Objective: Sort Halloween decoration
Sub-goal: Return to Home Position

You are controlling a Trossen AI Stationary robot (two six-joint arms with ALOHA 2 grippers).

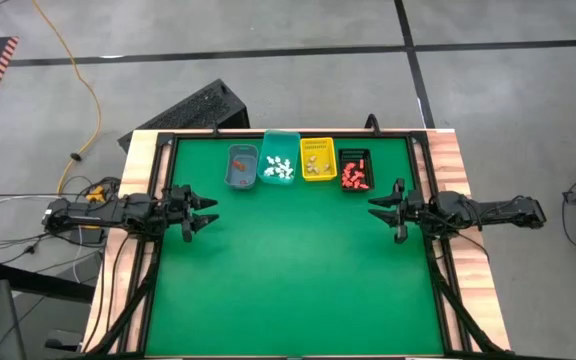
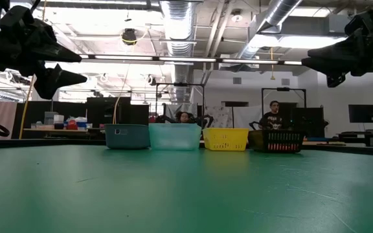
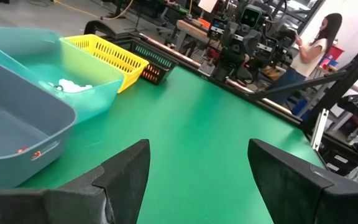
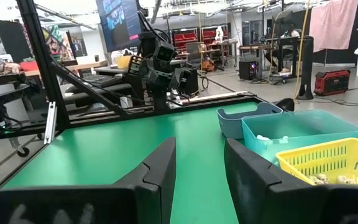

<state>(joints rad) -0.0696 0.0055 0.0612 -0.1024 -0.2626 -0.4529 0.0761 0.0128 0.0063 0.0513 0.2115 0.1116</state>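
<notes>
Jaws are standing spread on both grippers, pinching nothing; the Halloween decoration pieces are lying sorted in the bins.
Above the left edge of the green-topped table the left gripper is hovering, and the right gripper is hovering above the right edge, with fingers pointing inward at each other and both well clear of the surface. Four small rectangular plastic bins are sitting in a tight row along the far edge: the grey-blue solid bin is holding a couple of orange pieces, the teal translucent bin is holding the white pieces, the yellow mesh basket is holding the tan pieces, and the black mesh basket, nearest the far right corner, is holding the orange-red pieces.
</notes>
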